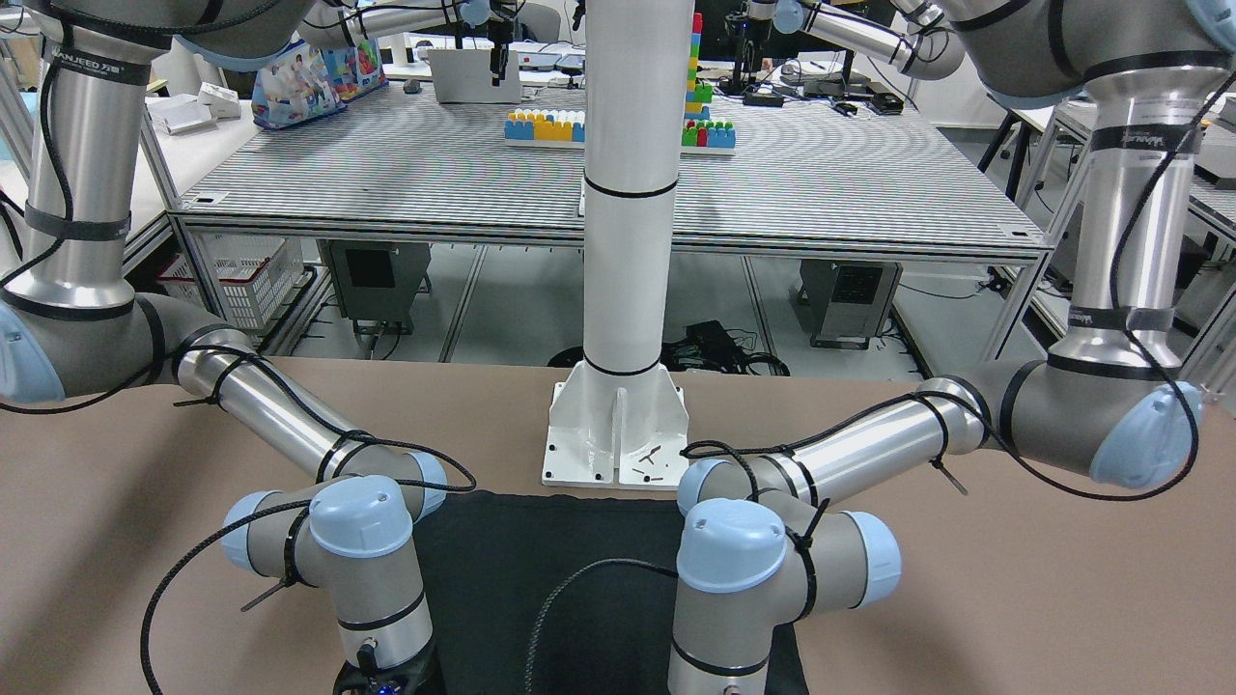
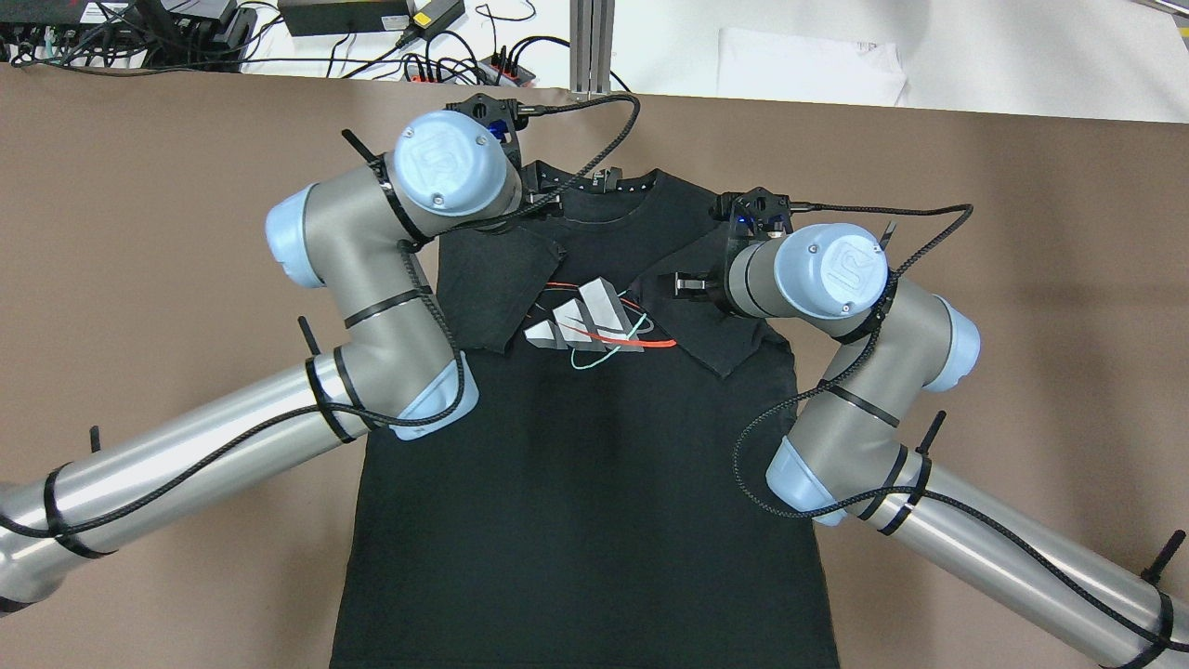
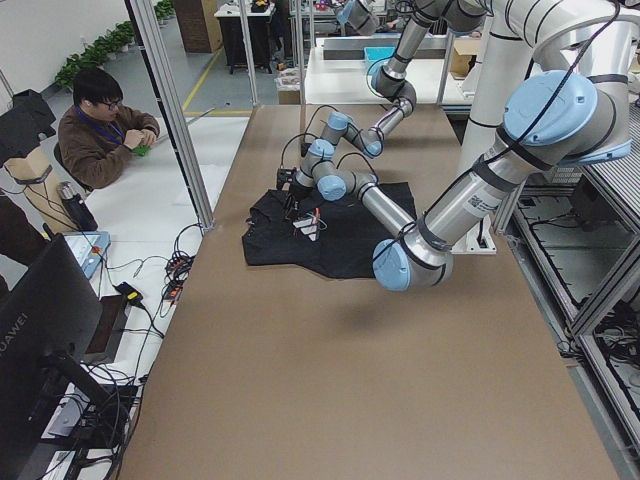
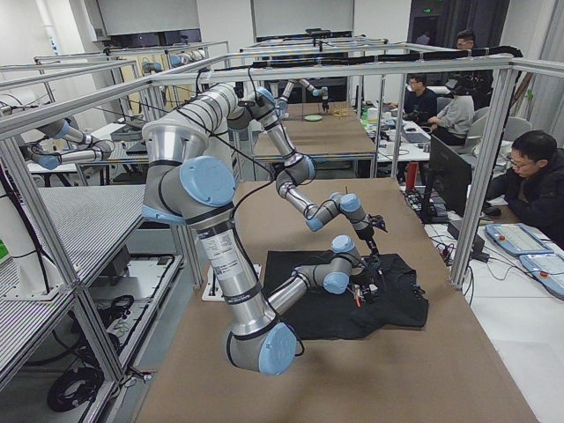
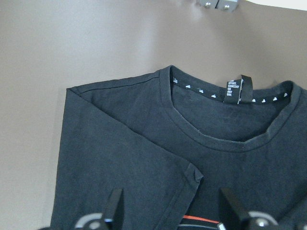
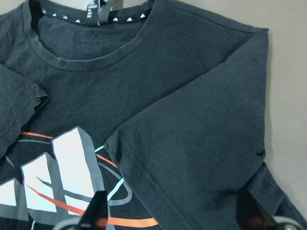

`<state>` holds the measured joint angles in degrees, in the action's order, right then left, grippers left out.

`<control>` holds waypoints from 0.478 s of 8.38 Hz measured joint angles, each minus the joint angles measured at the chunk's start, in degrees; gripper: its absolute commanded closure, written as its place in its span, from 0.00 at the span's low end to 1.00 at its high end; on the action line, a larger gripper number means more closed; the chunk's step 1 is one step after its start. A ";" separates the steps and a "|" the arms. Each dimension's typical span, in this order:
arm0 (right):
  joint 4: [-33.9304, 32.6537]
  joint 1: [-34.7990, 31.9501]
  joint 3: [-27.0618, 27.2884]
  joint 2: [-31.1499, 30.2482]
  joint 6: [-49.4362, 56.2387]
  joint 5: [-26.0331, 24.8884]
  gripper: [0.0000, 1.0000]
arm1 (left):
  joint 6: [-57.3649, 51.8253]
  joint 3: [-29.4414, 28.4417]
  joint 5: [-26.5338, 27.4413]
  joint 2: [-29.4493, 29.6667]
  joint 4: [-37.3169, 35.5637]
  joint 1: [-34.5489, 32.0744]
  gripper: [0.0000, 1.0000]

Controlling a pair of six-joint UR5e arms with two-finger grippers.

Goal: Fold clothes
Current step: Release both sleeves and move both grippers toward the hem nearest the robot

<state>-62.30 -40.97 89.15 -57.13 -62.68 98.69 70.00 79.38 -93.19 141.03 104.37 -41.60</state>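
Jaws of the left gripper (image 5: 170,199) and the right gripper (image 6: 172,201) stand wide apart, gripping nothing, well above the black T-shirt (image 2: 576,465) spread flat on the brown table (image 2: 139,232), its folded-in sleeves (image 6: 201,143) beneath the fingers and its collar (image 5: 211,139) beyond their tips.

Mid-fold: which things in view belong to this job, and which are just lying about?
Job:
black T-shirt, its sleeves folded in
left hand and right hand, both open over it

Lying about:
white pole base
toy blocks on the far table
cables past the brown table
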 measured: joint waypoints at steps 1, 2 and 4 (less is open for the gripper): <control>0.00 -0.09 2.32 -1.48 0.02 0.88 0.06 | 0.60 5.23 -3.46 -3.76 0.33 -1.10 0.00; -0.25 -0.12 6.40 -4.45 -0.05 2.71 0.06 | 2.03 10.88 -6.95 -8.11 0.95 -1.88 0.00; -0.59 -0.33 15.84 -12.39 -0.23 7.98 0.06 | 4.94 19.65 -11.86 -14.90 1.64 -2.25 0.00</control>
<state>-62.89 -41.31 104.99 -69.52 -62.91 106.67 74.94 99.03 -105.05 126.13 106.00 -43.86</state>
